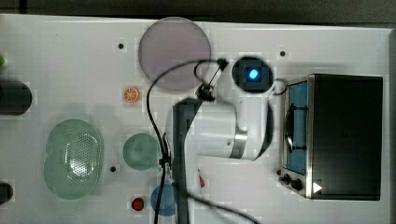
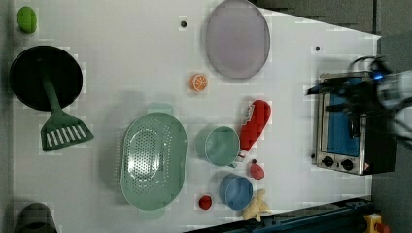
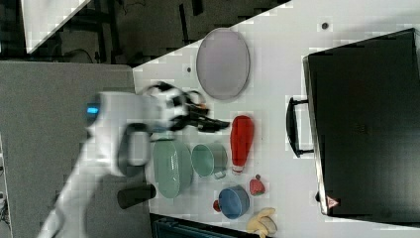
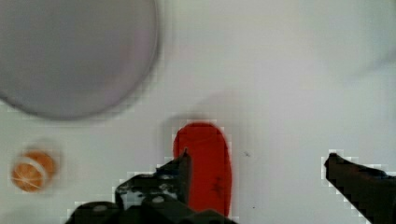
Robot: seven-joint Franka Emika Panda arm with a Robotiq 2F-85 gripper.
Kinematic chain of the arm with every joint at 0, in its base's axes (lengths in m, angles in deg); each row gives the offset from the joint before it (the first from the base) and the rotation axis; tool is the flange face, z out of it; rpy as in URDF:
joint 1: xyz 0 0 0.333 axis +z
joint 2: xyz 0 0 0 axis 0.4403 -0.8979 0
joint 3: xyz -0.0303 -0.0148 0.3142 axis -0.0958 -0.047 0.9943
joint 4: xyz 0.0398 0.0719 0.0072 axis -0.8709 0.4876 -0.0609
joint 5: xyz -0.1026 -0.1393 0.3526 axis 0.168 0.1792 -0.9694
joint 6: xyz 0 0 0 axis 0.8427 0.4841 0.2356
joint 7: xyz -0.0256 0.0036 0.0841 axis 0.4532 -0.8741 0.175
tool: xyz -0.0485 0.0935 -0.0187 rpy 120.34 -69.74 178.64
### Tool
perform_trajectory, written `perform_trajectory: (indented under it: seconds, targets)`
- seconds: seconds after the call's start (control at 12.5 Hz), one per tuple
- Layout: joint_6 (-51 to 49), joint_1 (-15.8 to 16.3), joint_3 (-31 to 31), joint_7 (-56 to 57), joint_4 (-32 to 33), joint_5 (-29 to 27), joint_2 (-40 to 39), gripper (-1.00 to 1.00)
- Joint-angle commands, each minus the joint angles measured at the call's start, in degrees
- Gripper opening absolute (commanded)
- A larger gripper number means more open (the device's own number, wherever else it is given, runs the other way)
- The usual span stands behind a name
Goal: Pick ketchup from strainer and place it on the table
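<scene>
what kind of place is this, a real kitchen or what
Probably a robot test bench set up as a play kitchen, not a real one: a white table with a toaster oven, a green strainer and toy food such as an orange slice.

Ketchup lying on table, close beside green cup; strainer empty.

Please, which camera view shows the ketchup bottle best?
The left view: the whole ketchup lies on the table beside the green cup, label visible. The right view shows it whole but plain red. The wrist view shows one end.
</scene>
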Motion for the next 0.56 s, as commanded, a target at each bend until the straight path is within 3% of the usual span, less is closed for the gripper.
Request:
perform_trajectory:
  seconds: [0.08,0.56]
  targets:
    - [-7.4,0.0,0.7,-10.4,-8.6,0.2,5.0,1.0]
    - [-20.7,0.4,1.7,-19.0,-19.8,-0.4,6.5,1.0]
